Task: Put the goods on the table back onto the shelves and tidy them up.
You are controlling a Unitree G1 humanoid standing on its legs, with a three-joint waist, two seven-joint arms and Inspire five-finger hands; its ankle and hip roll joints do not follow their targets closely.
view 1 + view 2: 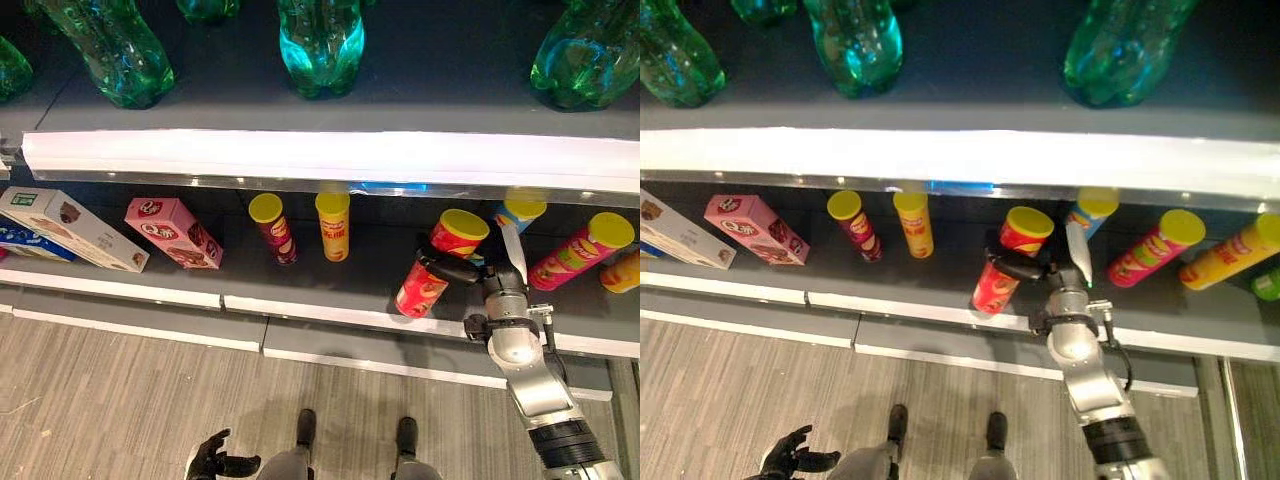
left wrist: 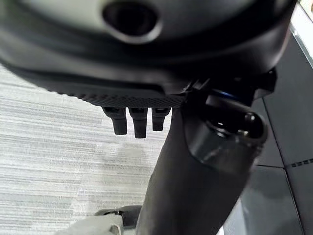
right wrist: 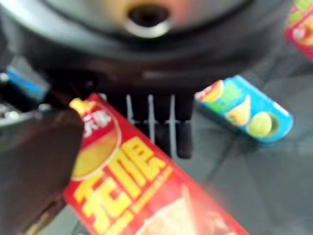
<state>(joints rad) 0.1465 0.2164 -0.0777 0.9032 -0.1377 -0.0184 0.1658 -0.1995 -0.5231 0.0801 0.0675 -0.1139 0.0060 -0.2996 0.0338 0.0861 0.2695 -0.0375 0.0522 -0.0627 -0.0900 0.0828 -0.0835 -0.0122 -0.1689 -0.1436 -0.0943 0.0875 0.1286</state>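
Left eye view has the right hand (image 1: 478, 275) reaching onto the lower shelf (image 1: 330, 300), its fingers and thumb curled round a red chip can (image 1: 438, 262) with a yellow lid. The can is about upright, its base near the shelf's front lip. At its 2 o'clock a blue can (image 1: 517, 215) lies just behind the hand, and at 3 o'clock a pink can (image 1: 580, 250) stands upright. Over at 9 o'clock stand a dark red can (image 1: 272, 227) and a yellow can (image 1: 333, 225), with a pink box (image 1: 172, 232) and a white box (image 1: 70, 228) further along.

My worry is the lip: if the hand lets go with the can too near it, I reckon the can topples, rolls off the lip onto the floor, or knocks the blue can behind it. Pushing deeper could shove that blue can too. Green bottles (image 1: 320, 45) on the upper shelf look safe.

The left hand (image 1: 215, 458) hangs well above the floor, fingers loosely spread, holding nothing.
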